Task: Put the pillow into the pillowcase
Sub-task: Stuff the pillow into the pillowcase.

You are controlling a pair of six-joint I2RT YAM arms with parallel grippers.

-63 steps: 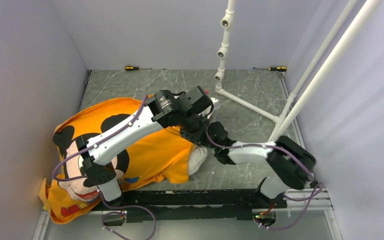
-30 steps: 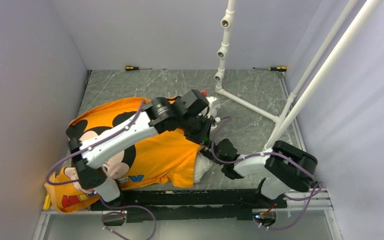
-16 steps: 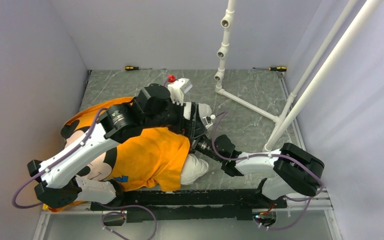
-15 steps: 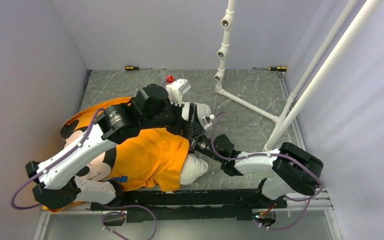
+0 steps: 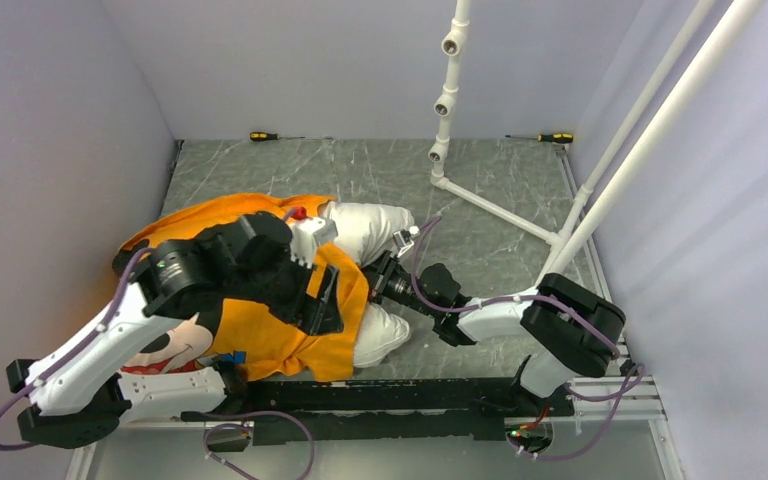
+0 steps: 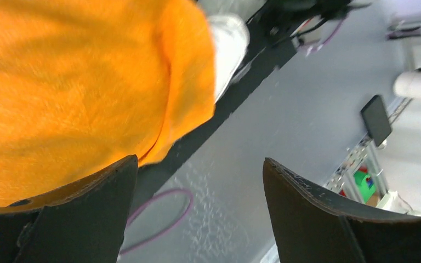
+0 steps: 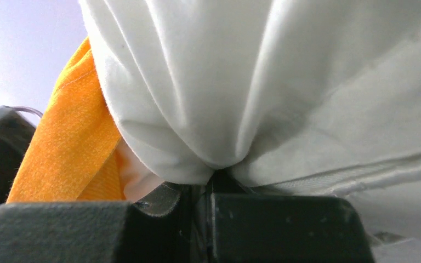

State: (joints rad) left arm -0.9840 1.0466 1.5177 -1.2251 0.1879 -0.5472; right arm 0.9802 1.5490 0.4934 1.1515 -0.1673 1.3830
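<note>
Left end effector (image 6: 200, 164) has released, swinging back over the pillowcase (image 6: 60, 82).

Left arm (image 5: 90, 345): white moulded links are joined by black cylindrical joint housings, lower left of the top view.
Right arm (image 5: 495, 312): a white link and boxy black housings are seen, lower right.
Cables (image 5: 413, 255): thin purple leads are looped along both arms.
Left gripper (image 6: 199, 161): two matte black curved fingers (image 6: 82, 213) are seen.
</note>
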